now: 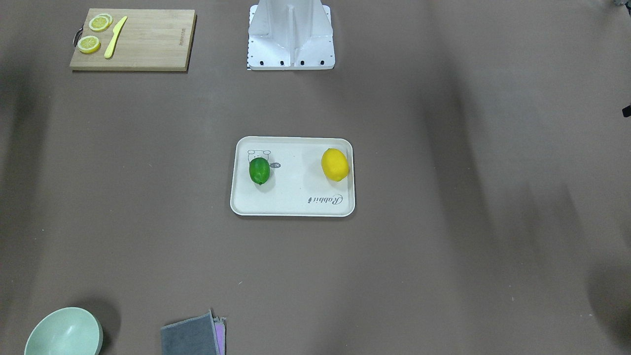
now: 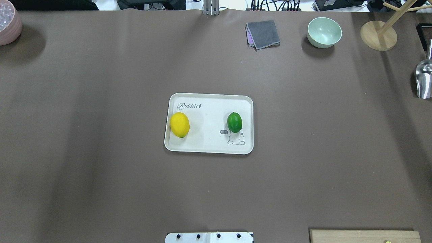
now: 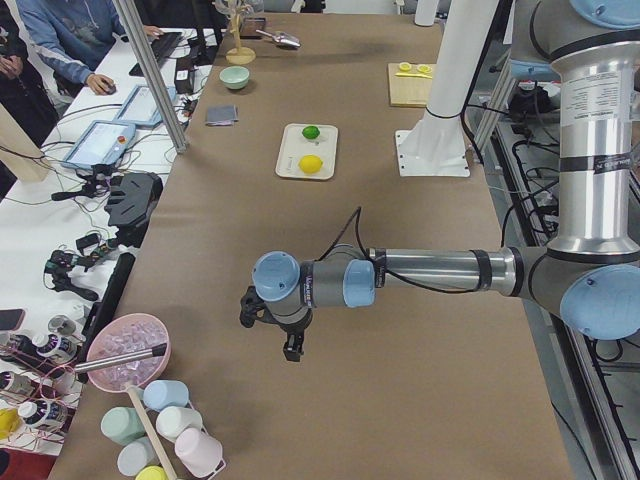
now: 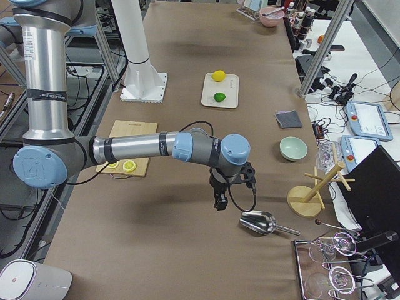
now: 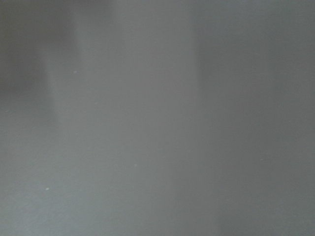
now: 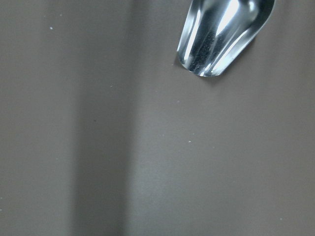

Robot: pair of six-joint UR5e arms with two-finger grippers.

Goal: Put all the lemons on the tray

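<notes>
— So, how far along is this one?

— Finished, I'd judge. The yellow lemon (image 2: pixel 179 125) and the green lemon (image 2: pixel 234 122) both lie inside the rim of the tray (image 2: pixel 209 138), which sits mid-worktop (image 2: pixel 101 135) just ahead of the robot's base.

— Touching each other?

— No, well apart. The yellow one is at the end toward the robot's left, under the script. The green one is at the other end and covers the top of the bear drawing.

— Any whole lemon left off the tray?

— None that I can find. The lemon slices (image 1: pixel 100 22) on the cutting board (image 1: pixel 148 44) are thin rounds beside a yellow knife (image 1: pixel 115 37), so I don't count them.

— And the arms?

— Both are well away from the tray. The left arm (image 3: pixel 430 270) hangs over bare worktop, and the right arm (image 4: pixel 131 147) hangs just beside a metal scoop (image 4: pixel 257 222).

— Are the left jaws and the right jaws wide or narrow?

— I cannot tell. They show only in the side views, and neither wrist camera catches them. Nothing appears to be carried.

— What remains?

— Nothing for the lemons, as far as I can judge.
</notes>
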